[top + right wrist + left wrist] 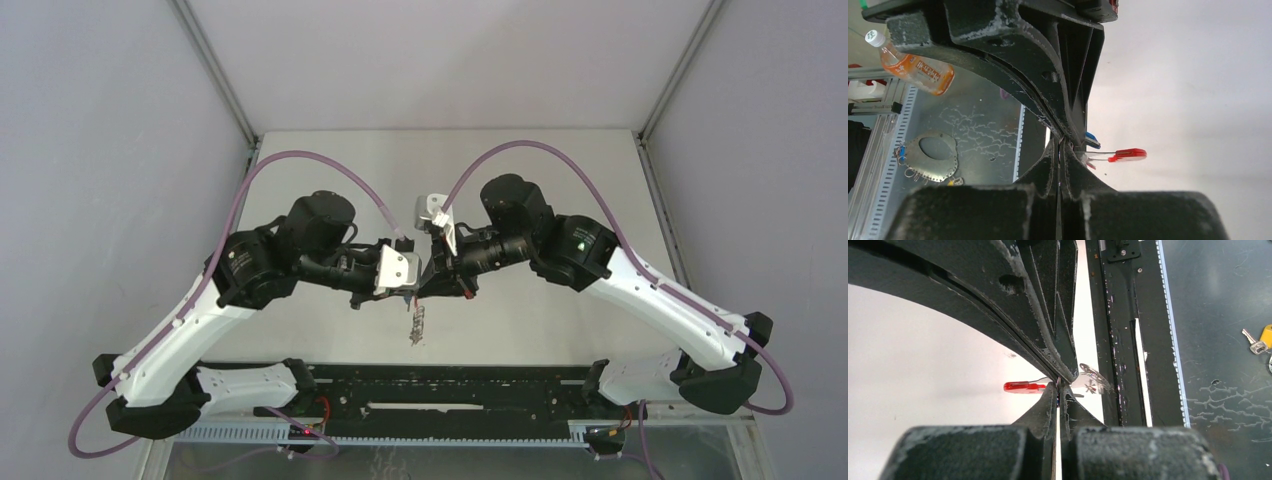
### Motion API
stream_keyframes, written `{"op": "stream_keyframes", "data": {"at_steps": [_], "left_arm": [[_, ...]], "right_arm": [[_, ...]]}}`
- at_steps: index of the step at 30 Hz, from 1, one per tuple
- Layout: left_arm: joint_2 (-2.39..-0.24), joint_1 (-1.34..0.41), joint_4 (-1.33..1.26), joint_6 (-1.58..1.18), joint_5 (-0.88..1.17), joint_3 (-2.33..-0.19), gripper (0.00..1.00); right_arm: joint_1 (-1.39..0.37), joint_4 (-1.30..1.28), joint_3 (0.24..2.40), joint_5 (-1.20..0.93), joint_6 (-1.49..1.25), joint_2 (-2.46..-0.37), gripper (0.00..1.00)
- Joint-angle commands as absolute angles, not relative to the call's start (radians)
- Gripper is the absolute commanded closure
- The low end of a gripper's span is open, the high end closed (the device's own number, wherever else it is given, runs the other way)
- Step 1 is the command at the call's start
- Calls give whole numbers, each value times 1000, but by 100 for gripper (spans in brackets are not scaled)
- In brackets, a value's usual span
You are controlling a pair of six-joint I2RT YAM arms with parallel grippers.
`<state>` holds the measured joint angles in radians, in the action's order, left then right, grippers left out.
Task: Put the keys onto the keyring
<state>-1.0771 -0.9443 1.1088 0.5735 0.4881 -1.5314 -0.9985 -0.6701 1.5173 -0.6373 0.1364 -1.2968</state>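
Note:
My two grippers meet tip to tip above the middle of the white table (560,180). The left gripper (408,291) (1059,386) is shut on a thin metal part of the keyring; its silver rings (1093,378) stick out beside the tips. The right gripper (430,285) (1060,145) is shut where the silver shaft of the red-tagged key (1128,155) (1023,387) ends. The blue tag (1091,137) of the other key peeks out behind the left fingers. A small red piece (1090,164) shows below the shaft. A metal cluster (418,325) hangs under the tips.
A black rail (440,385) (1118,315) runs along the table's near edge. Beyond it, lower down, lie a yellow-tagged key (1263,337), an orange drink bottle (913,67) and a round metal plate with small keys (933,152). Frame posts (215,65) stand at the back corners.

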Motion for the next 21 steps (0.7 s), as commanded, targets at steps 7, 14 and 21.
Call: {"op": "stream_keyframes", "data": {"at_steps": [7,14,21], "left_arm": [[-1053,-954,1043,537,494,-1532,78],[-1030,-954,1041,522,507,-1545,38],[-1001,-954,989,533,414,-1540,43]], "right_arm": [[-976,-455,1417,-566,72,-1196,100],[-969,-241,1264,-565,-17,-1082,100],[-970,210,987,-550,-202,-944,100]]}}
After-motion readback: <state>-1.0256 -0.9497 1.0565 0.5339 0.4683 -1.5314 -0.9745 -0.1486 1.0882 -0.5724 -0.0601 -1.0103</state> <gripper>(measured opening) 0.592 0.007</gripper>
